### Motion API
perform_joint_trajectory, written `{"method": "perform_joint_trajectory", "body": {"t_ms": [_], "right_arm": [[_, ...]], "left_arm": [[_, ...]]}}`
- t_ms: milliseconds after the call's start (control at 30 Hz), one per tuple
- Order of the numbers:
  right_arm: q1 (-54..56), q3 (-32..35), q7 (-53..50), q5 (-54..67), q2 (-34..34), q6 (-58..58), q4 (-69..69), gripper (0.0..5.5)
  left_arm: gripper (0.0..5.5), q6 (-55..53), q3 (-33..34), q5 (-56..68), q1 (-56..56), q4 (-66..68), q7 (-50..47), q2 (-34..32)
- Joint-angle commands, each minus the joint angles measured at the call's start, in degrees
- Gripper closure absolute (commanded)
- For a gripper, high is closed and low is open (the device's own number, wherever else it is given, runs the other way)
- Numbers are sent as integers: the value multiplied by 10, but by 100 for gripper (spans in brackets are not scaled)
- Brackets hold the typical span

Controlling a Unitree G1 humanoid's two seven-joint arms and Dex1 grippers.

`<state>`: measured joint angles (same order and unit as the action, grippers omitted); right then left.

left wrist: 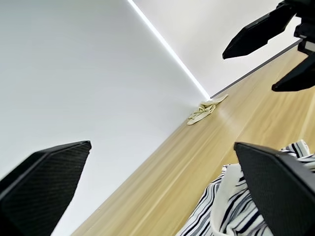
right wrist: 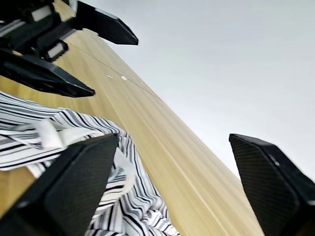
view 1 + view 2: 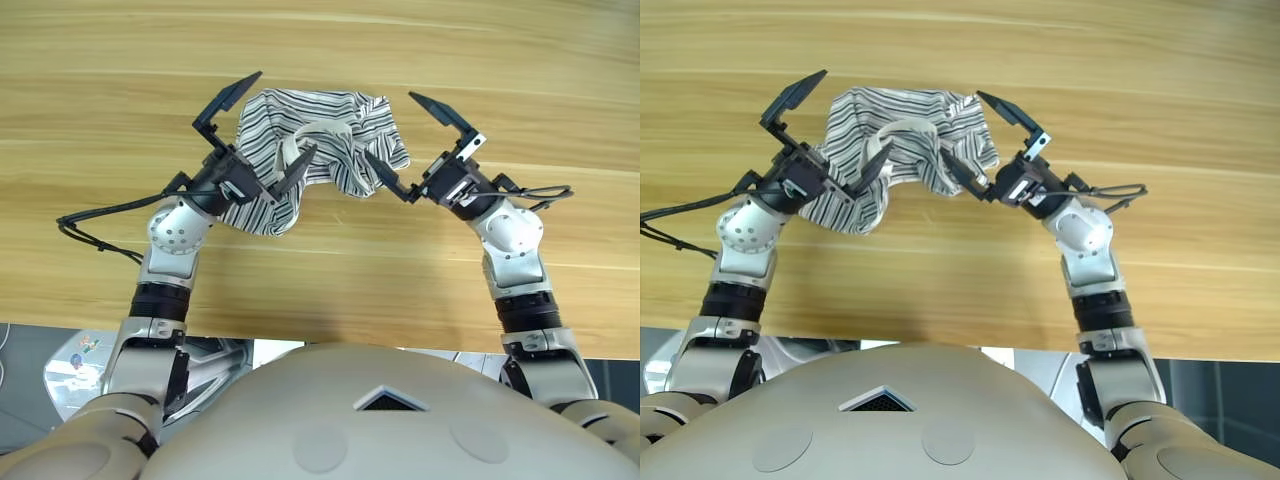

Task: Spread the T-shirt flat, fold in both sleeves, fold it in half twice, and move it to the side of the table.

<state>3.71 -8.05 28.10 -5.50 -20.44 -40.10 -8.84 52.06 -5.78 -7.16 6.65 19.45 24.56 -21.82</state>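
1. The wooden table [image 3: 520,60] lies under the T-shirt and runs on past it on every side. Beyond the shirt, its far edge meets a plain white wall [image 1: 74,73].
2. The T-shirt [image 3: 345,128], white with dark stripes, lies on the table in a crumpled, bunched heap, not spread flat. Folds are piled over one another. Its plain white collar [image 3: 300,140] curls up near the middle of the heap. One lobe of cloth hangs toward the robot on the shirt's left part.
3. The left gripper [image 3: 287,112] is at the left part of the shirt with its jaws released and spread wide, holding nothing. One finger points out past the shirt's far left corner. The other finger [image 1: 280,182] lies over the striped cloth near the collar, and I cannot tell whether it touches the fabric.
4. The right gripper [image 3: 389,124] is at the shirt's right edge, also released and wide apart, grasping nothing. Its nearer finger [image 2: 74,187] sits just beside or over the shirt's right hem. The other finger stands off beyond the shirt's right side, above bare wood.
5. A small pale cloth [image 1: 205,109] lies well beyond the shirt, at the table's far edge against the wall.
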Motion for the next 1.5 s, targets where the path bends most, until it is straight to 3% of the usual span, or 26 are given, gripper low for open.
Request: {"method": "perform_joint_trajectory", "body": {"t_ms": [33,400,1500], "right_arm": [[23,11,-40,-36,3,13,-21,136],[52,11,-119,-92,2,23,-61,136],[49,-34,-138,-144,-17,23,-81,136]], "left_arm": [[10,-7,3,-13,32,34,-16,-4],[10,-3,17,-50,76,93,-76,-11],[10,4,-5,-64,74,99,-100,-5]]}}
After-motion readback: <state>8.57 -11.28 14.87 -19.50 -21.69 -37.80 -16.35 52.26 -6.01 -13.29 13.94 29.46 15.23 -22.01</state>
